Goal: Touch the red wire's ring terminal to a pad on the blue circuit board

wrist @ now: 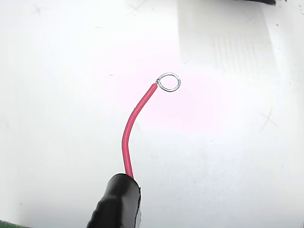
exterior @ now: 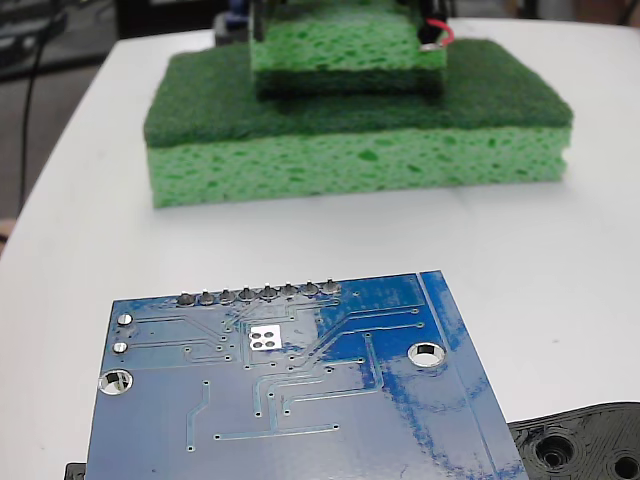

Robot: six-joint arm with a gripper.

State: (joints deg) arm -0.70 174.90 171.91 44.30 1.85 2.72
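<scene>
Closest to the fixed camera lies the blue circuit board [exterior: 300,400], its silver-white pad [exterior: 265,336] bare just below the solder bumps [exterior: 258,294]. Contact is not yet made: the red wire [wrist: 135,126] and ring terminal [wrist: 169,82] hang over bare white desk [wrist: 57,95], seemingly well beyond the board, by the green sponges [exterior: 350,150]. Whether the jaws are open or closed cannot be told; only a black sleeve [wrist: 116,202] shows.

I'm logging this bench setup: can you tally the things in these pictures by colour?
Green: 2, large sponge, small sponge on it
Blue: 1, circuit board
Red: 1, wire with silver ring
Black: 1, plastic part
Total: 5
</scene>
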